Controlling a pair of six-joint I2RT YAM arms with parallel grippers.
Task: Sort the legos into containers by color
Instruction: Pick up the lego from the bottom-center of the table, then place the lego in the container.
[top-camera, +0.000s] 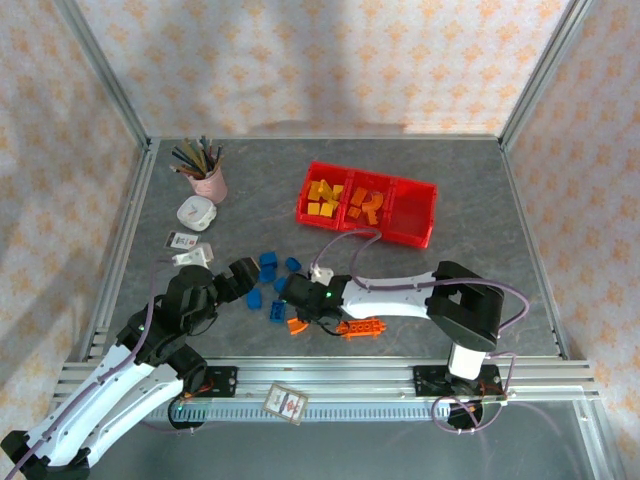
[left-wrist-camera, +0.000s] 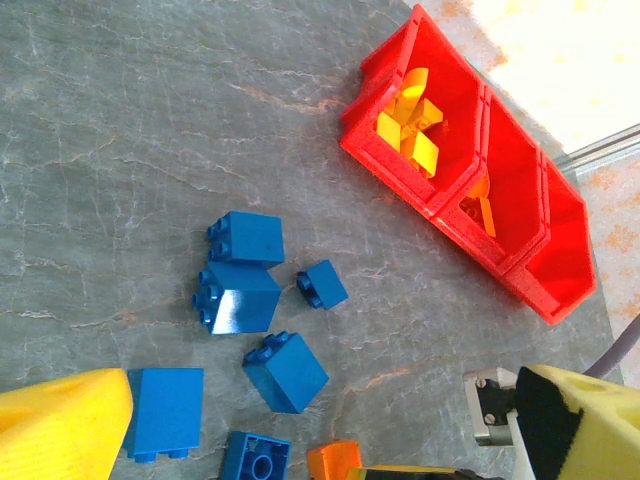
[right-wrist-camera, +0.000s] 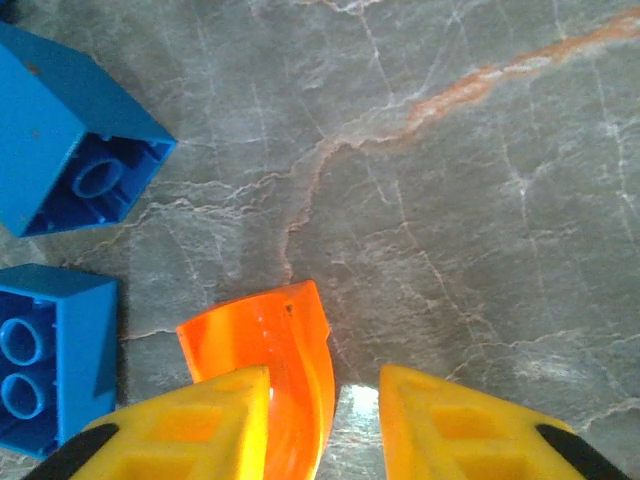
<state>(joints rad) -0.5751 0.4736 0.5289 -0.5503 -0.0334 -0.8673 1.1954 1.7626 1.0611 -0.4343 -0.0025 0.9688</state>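
An orange arch lego (right-wrist-camera: 265, 340) lies on the grey table, its curved wall between my right gripper's (right-wrist-camera: 325, 420) yellow fingers. The left finger overlaps it; a narrow gap shows at the right finger, so the jaws stand slightly open. From above, the right gripper (top-camera: 292, 312) is low over this arch (top-camera: 296, 325), with a long orange piece (top-camera: 362, 328) beside it. Several blue legos (left-wrist-camera: 238, 297) lie scattered under my open left gripper (left-wrist-camera: 320, 425). The red tray (top-camera: 415, 232) holds yellow pieces (top-camera: 322, 197) in its left compartment and orange ones (top-camera: 365, 203) in the middle.
A pink cup of pencils (top-camera: 208, 183), a white box (top-camera: 195, 213) and small cards (top-camera: 182, 240) sit at the back left. Two blue bricks (right-wrist-camera: 75, 130) lie just left of the right gripper. A card (top-camera: 285, 402) rests on the front rail.
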